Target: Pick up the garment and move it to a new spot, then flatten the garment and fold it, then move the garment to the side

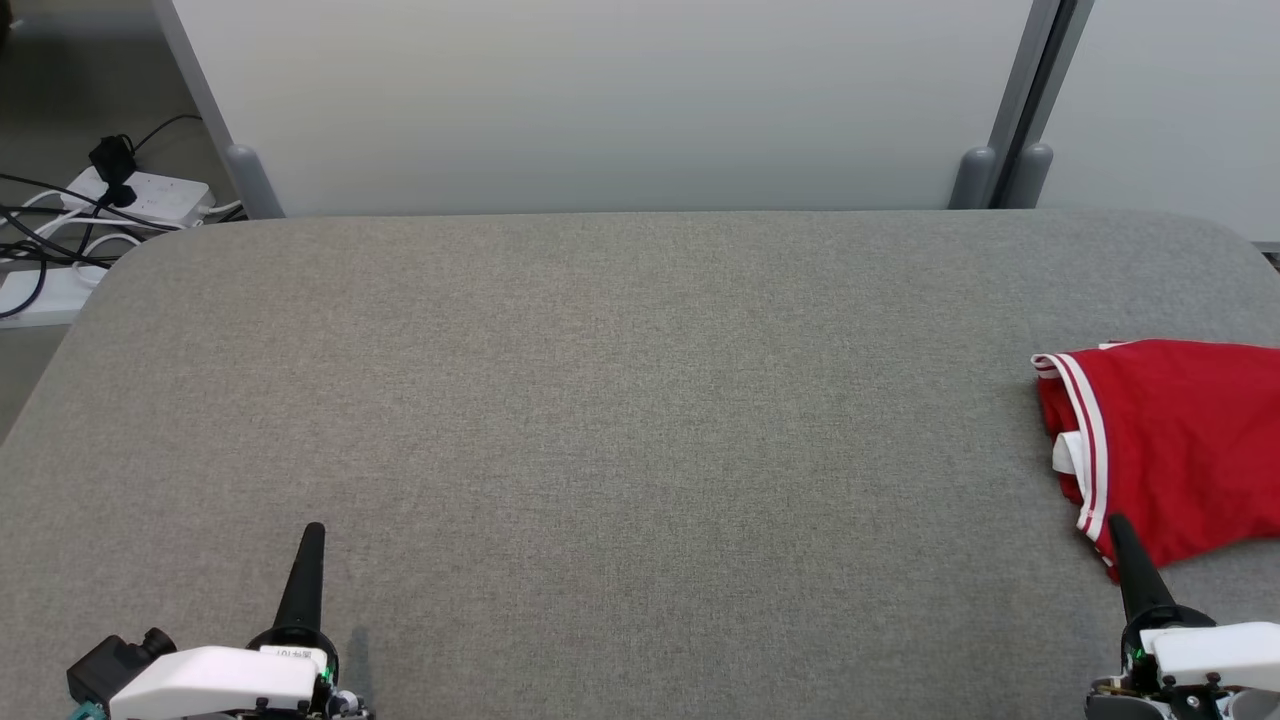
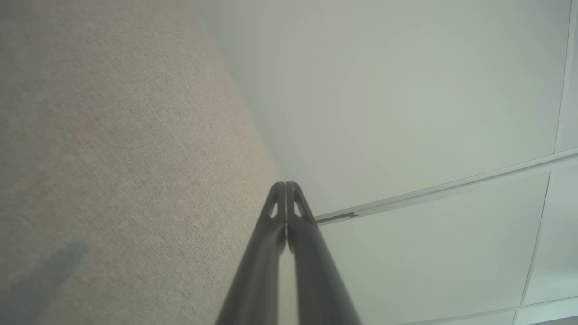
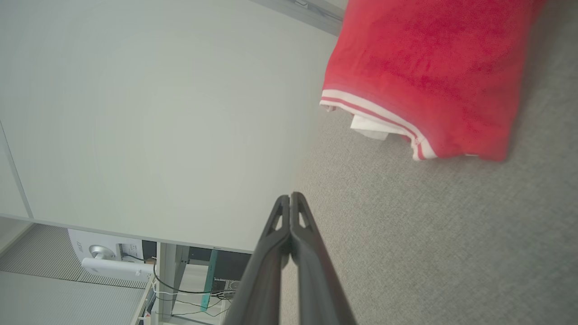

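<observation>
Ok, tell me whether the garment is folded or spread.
Folded over, not spread: the garment lies in layers, striped hem atop a white piece.

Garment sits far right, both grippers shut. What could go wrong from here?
The red garment runs past the head view's right edge; its far part is unseen, so a grasp may catch one layer.
The right gripper is shut near the striped hem; advancing unopened might just push it.

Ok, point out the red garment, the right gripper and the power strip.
red garment (image 1: 1180,440): head view, middle of the red cloth.
right gripper (image 1: 1117,527): head view, tip of its shut jaws.
power strip (image 1: 160,195): head view, its white top face.
</observation>
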You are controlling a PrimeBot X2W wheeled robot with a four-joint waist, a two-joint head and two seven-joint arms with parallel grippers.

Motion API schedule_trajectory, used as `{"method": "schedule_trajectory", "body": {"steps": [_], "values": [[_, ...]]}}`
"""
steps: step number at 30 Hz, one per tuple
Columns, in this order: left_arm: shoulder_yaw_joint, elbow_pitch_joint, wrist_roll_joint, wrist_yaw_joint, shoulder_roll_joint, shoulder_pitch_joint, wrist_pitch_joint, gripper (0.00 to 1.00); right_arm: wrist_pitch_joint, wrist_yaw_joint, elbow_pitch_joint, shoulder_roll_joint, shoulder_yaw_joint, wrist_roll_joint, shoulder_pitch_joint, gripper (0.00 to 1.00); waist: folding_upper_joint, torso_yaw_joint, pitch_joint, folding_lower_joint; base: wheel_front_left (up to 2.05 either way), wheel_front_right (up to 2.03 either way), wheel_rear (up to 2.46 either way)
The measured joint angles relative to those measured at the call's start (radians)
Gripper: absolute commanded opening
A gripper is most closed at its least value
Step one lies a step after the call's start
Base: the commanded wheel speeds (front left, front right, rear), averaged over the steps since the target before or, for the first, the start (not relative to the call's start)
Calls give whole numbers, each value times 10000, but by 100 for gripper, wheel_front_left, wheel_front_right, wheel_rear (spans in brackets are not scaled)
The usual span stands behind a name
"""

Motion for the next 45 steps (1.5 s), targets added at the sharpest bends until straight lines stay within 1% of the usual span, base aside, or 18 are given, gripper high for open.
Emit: {"method": "schedule_trajectory", "body": {"steps": [27,45], "values": [[151,-138,-3243,-88,10,-205,746,0,773,0,-61,36,-81,3037,-185,0,0,-89,39,0,0,0,0],[155,-146,-3264,-90,12,-205,748,0,773,0,-63,38,-82,3047,-185,0,0,-88,39,0,0,0,0]]}}
